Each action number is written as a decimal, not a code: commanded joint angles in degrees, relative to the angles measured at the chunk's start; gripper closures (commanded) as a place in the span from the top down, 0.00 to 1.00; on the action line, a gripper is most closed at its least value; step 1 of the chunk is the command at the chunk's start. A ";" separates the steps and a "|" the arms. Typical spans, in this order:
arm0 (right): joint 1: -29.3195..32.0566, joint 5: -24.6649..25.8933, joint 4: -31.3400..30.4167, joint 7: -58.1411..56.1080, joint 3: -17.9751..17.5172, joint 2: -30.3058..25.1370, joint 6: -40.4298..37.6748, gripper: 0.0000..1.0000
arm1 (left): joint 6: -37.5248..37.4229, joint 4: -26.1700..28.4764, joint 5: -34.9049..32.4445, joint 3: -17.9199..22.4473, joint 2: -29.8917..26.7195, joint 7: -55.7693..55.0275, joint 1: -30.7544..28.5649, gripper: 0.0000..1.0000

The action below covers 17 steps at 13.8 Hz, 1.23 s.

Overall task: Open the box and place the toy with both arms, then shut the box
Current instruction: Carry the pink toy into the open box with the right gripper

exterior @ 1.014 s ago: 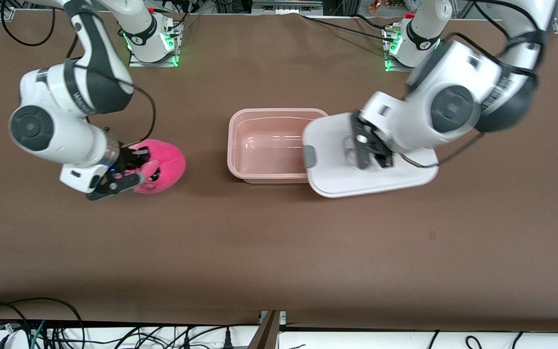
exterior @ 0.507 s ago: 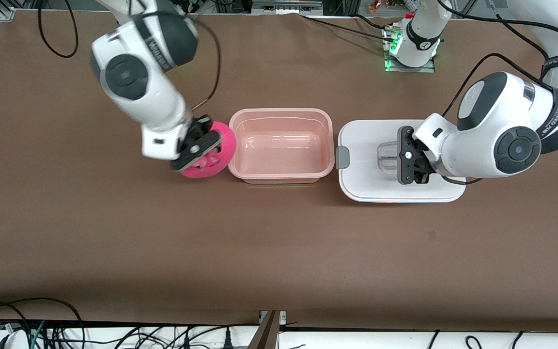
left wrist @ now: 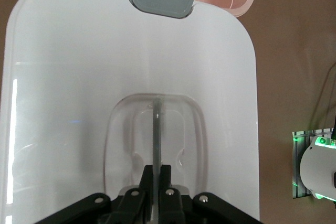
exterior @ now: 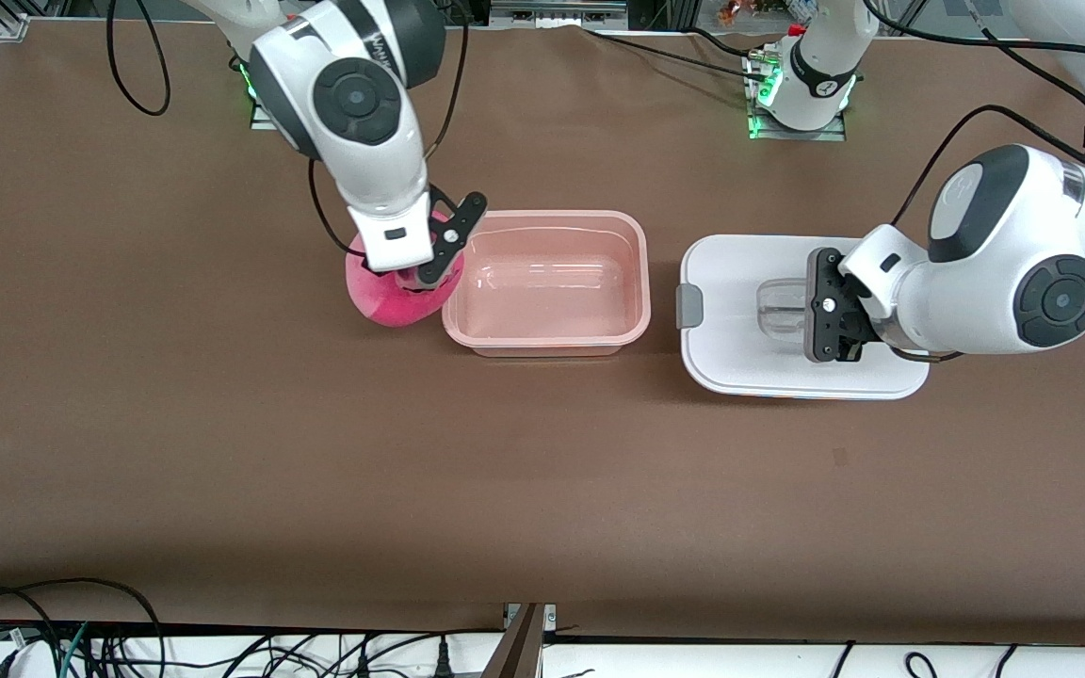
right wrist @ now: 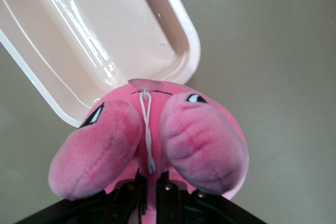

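right arm has carried the toy (exterior: pixel 390 299) across the table from its own end; it now hangs in the right gripper (exterior: pixel 422 279), just beside the tub (exterior: pixel 641 282) rim and not yet over the opening. left arm has swung the lid (exterior: pixel 740 363) clear toward its end of the table, so the tub is fully uncovered. judgement: opening is done, the drop comes next, closing after that.

right gripper fingers pinch the plush between its two paler pink lobes. left gripper (exterior: pixel 830 306) fingers are pressed on the thin bar of the lid's recessed handle (left wrist: pixel 156 135).

toy: hot pink, soft, dark eyes, a white string at the snout. tub: pale pink, glossy, nothing in it. lid: white, grey clip (exterior: pixel 688 306) facing the tub.
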<state>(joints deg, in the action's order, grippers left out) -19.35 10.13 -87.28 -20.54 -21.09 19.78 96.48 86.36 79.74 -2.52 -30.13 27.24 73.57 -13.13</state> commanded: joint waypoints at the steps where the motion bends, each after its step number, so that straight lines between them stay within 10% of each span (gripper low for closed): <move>1: -2.88 2.26 1.32 -0.03 0.26 2.71 0.80 0.00 | -1.45 -1.34 -2.40 -0.64 0.71 1.49 -0.06 0.00; 5: -4.99 2.35 1.67 5.84 0.26 5.17 6.77 0.00 | -1.46 -1.34 -2.32 -0.64 0.80 1.49 -0.06 0.00; 6: -5.43 2.27 2.37 9.95 0.26 5.87 7.40 0.32 | -1.46 -1.34 -2.32 -0.64 0.88 1.49 -0.06 0.00; 7: -5.87 2.09 3.16 14.87 0.17 6.23 7.41 0.96 | -1.46 -1.34 -2.40 -0.72 0.80 1.49 -0.06 0.00; 17: -5.54 1.74 15.64 29.95 1.13 4.83 -7.52 1.00 | -1.54 -1.34 -1.79 -0.64 0.80 1.40 -0.23 0.00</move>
<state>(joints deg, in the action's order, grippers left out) -26.41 11.61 -73.66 8.47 -20.20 24.44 91.92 86.24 79.74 -3.31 -30.18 27.68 73.66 -13.13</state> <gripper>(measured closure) 0.000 0.930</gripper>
